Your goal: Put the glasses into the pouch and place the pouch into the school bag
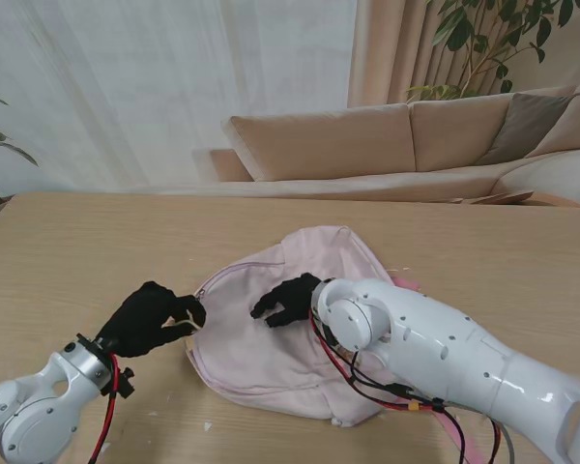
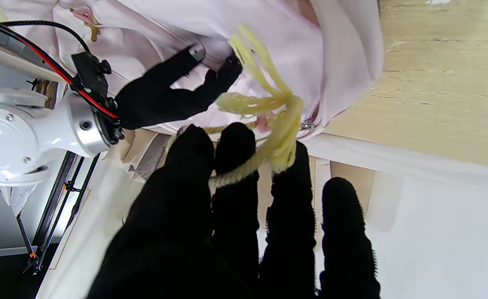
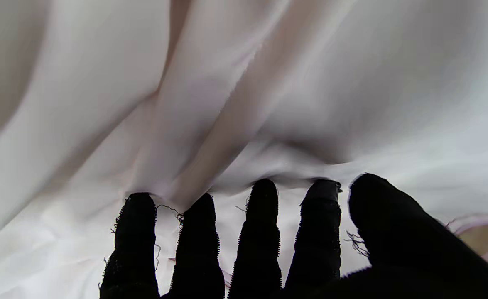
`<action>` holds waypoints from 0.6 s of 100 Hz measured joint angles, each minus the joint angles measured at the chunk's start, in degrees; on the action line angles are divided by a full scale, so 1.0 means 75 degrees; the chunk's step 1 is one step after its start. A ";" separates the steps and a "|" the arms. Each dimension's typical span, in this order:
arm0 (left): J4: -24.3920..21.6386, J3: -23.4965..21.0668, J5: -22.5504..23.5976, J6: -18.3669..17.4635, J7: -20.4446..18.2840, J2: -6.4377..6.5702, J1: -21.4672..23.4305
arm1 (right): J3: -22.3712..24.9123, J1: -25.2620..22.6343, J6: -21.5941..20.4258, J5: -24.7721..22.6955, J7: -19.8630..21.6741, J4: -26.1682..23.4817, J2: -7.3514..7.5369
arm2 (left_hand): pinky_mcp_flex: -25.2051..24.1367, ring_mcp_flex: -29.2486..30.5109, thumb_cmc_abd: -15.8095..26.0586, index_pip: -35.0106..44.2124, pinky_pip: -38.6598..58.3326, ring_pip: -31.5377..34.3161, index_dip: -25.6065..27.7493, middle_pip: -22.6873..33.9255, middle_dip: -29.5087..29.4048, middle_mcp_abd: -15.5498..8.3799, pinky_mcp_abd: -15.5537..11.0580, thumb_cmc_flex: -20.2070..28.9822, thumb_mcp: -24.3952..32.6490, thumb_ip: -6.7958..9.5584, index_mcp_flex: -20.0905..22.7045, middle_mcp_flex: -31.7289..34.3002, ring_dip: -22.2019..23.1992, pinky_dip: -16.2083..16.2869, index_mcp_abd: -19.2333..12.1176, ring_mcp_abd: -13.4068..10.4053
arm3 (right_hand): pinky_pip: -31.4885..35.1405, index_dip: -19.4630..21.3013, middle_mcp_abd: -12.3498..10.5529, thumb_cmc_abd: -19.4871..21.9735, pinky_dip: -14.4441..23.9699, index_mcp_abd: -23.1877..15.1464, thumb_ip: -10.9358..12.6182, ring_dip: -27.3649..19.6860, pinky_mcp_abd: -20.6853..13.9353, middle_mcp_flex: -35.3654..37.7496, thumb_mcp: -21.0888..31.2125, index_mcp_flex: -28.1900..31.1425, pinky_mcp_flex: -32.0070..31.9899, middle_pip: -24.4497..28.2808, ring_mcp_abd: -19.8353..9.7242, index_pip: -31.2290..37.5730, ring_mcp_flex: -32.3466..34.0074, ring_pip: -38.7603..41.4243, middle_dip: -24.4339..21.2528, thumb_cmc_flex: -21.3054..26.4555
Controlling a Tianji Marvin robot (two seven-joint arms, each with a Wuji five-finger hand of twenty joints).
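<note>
On the desk (image 1: 68,251), left hand (image 1: 153,319) pinching a yellow cord tassel (image 2: 268,120) at the pink school bag (image 1: 300,329) zip edge, then right hand (image 1: 288,300) spread, fingertips (image 3: 263,195) pressing the bag's fabric; glasses and pouch unseen.

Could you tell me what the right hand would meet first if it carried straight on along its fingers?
Most likely the pink school bag: the right hand points left across it, and its fingertips look already against the fabric. Depth is unclear, so contact is not certain.
</note>
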 measured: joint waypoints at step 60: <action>0.0179 0.0127 0.0091 0.0072 0.0213 -0.0007 -0.0196 | 0.1017 -0.0260 0.1595 0.0277 -0.0084 0.0149 -0.0471 | 0.0000 0.0000 0.0000 0.0000 0.0000 -0.0271 -0.0146 -0.0754 -0.0493 0.0100 0.0000 0.0000 0.0000 0.0000 0.0010 0.0002 -0.0107 0.0000 0.0000 0.0010 | 0.1092 0.0186 0.0709 0.0419 0.0106 0.0517 0.0092 0.0311 0.1262 0.0103 -0.0566 -0.0171 0.0796 0.0307 0.0213 -0.0135 0.0798 0.0697 0.0105 -0.0377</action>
